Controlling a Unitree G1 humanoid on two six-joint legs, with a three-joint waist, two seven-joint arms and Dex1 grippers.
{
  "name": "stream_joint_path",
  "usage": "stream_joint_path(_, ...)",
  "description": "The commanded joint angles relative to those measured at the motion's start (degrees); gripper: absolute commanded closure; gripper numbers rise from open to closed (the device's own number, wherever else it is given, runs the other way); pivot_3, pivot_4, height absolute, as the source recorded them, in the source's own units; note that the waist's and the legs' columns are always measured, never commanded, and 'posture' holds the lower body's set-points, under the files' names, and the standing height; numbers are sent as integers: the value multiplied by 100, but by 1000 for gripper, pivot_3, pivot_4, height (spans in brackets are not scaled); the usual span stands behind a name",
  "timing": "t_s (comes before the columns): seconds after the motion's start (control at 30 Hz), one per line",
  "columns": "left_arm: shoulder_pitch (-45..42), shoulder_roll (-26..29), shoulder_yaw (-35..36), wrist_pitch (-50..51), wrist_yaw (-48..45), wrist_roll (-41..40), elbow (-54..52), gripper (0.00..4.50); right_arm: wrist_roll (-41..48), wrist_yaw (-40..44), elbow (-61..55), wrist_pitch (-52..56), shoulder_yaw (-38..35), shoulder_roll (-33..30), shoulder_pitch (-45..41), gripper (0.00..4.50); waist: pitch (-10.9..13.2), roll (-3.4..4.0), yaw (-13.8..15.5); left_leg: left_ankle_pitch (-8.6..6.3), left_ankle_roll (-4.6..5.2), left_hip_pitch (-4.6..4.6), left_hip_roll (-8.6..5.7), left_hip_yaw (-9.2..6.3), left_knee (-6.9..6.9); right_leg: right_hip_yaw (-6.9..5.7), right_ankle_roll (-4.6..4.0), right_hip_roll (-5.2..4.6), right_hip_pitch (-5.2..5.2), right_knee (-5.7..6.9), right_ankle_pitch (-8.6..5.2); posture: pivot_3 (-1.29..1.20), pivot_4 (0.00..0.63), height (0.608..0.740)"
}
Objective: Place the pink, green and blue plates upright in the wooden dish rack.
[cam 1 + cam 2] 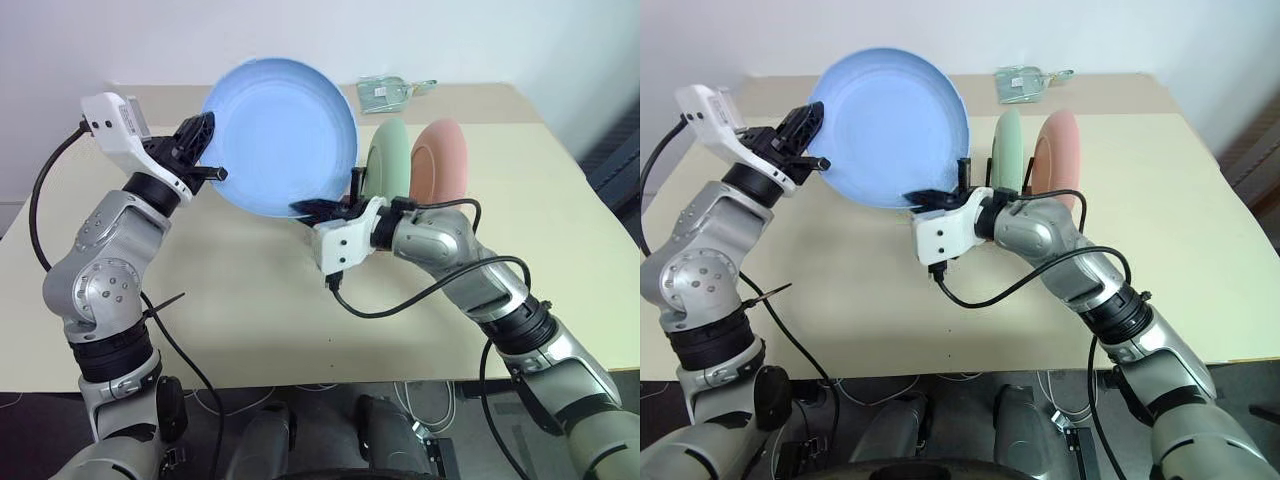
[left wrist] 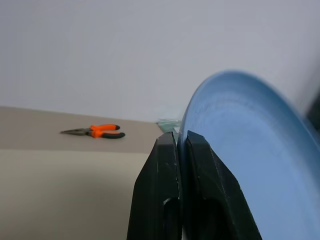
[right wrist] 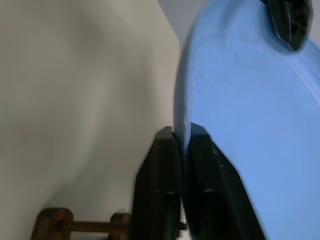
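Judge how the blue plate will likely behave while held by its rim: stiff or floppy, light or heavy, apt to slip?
The blue plate is probably stiff: pinched only at its rim by the left tool and right tool, it shows no sag. It looks fairly light, since thin edge grips hold it. Its smooth rim could slip or swing if one tool lets go.

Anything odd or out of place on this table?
Orange pliers lie on the table, unrelated to dish racking. A small dustpan sits at the far edge. Otherwise nothing is off: green plate and pink plate stand upright.
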Motion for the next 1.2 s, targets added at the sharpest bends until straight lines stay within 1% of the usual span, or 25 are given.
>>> stream_joint_path(0.03, -441, -208, 711, -541, 506, -436, 236, 2848, 2, -221, -60, -100, -419, 113, -99, 4500, 2, -5, 7, 1, -2, -1, 0, -3, 0, -1, 0, 0, 1, -1, 0, 0, 150, 740)
stream_joint_path(0.07, -581, -183, 1008, -829, 686, -410, 462, 2575, 183, -240, -115, -81, -528, 213, -101, 4500, 3, -5, 8, 2, -3, -1, 0, -3, 0, -1, -1, 0, 0, -1, 1, 0, 150, 740)
stream_joint_path(0.13, -696, -15, 1335, -1266, 876, -216, 817, 2575, 588, -221, -249, -21, -754, 419, -90, 4500, 4, -8, -27, 3, -5, 1, 3, -6, -2, -2, -3, 5, -2, 0, 2, 0, 150, 740)
stream_joint_path(0.17, -663, 107, 1402, -1444, 874, -68, 972, 2575, 925, -206, -361, 115, -943, 589, -79, 4500, 4, -8, -48, 4, -7, 2, 5, -3, -5, -1, -6, 7, -6, -1, 4, 0, 150, 740)
stream_joint_path(0.23, -404, 395, 1277, -1705, 692, 322, 1187, 2575, 1779, -125, -651, 652, -1360, 956, -66, 4500, 3, -9, -42, 11, -18, 16, 6, 2, -35, 5, -7, 7, -7, -5, 4, 0, 150, 740)
stream_joint_path(0.27, -186, 562, 1088, -1811, 519, 581, 1254, 2575, 2277, -113, -800, 1048, -1594, 1154, -83, 4500, 2, -9, -37, 15, -24, 18, 5, 0, -52, 6, -7, 7, -10, -6, 4, 0, 150, 740)
stream_joint_path(0.3, 140, 722, 770, -1919, 267, 880, 1256, 2575, 2949, -176, -986, 1648, -1913, 1398, -133, 4500, 1, -8, -20, 32, -52, 23, 6, -1, -66, 6, -9, 7, -12, -7, 5, 0, 150, 740)
stream_joint_path(0.33, 489, 869, 387, -2056, -7, 1210, 1234, 2575, 3657, -290, -1167, 2267, -2243, 1624, -205, 4500, 0, -10, -5, 34, -55, 23, 5, -4, -72, 6, -10, 7, -14, -4, 5, 0, 150, 740)
stream_joint_path(0.4, 1195, 1068, -451, -2281, -578, 1713, 1026, 2575, 5285, -782, -1521, 3506, -2920, 2050, -329, 4500, 1, -7, 37, 33, -53, 20, 4, -10, -74, 5, -12, 6, -14, -4, 6, 0, 150, 740)
stream_joint_path(0.43, 1476, 1100, -781, -2395, -798, 1885, 914, 2575, 5939, -1123, -1625, 3971, -3207, 2232, -378, 4500, 1, -8, 49, 24, -36, 13, 1, -15, -72, 4, -14, 3, -14, -7, 6, 0, 150, 740)
stream_joint_path(0.5, 1902, 1142, -1333, -2557, -1180, 2140, 780, 2575, 6942, -1918, -1650, 4672, -3657, 2545, -469, 4500, 0, -8, 62, 20, -27, 7, 0, -22, -68, 5, -25, 3, -14, -12, 10, 0, 150, 740)
stream_joint_path(0.57, 2242, 1138, -1758, -2710, -1559, 2279, 687, 2575, 7547, -2600, -1656, 5134, -3871, 2710, -454, 4500, 1, -7, 28, 21, -29, 6, 6, -22, -72, 5, -49, 6, -24, -9, 7, 0, 150, 740)
stream_joint_path(0.67, 2575, 1130, -2263, -2738, -1983, 2390, 505, 2575, 8141, -3344, -1685, 5564, -3946, 2814, -329, 4500, 1, 2, -10, 23, -31, 1, 8, -20, -84, 8, -54, 13, -53, 0, 9, 0, 150, 740)
stream_joint_path(0.8, 2678, 1086, -2572, -2706, -2138, 2584, 429, 2575, 8617, -4135, -1623, 5769, -3964, 2923, -212, 4500, 0, 12, -42, 24, -31, 1, 13, -10, -93, 18, -53, 21, -75, 16, 11, 0, 150, 740)
stream_joint_path(1.03, 2579, 942, -2535, -2617, -2185, 2602, 432, 2575, 9156, -5048, -1461, 5887, -3934, 2947, -7, 4500, -3, 12, -11, 25, -31, -2, 13, -9, -83, 17, -47, 24, -69, 15, 15, 0, 150, 740)
stream_joint_path(1.13, 2530, 909, -2530, -2612, -2185, 2622, 446, 2575, 9203, -5392, -1213, 5817, -3988, 2954, -16, 4500, -3, 11, -15, 25, -30, -1, 13, -8, -83, 17, -45, 24, -68, 16, 16, 0, 150, 740)
stream_joint_path(1.2, 2518, 891, -2529, -2615, -2191, 2644, 449, 2575, 9094, -5448, -1113, 5766, -3969, 2882, -45, 4500, -4, 12, -23, 25, -30, 0, 14, -8, -83, 17, -45, 25, -68, 16, 16, 0, 150, 740)
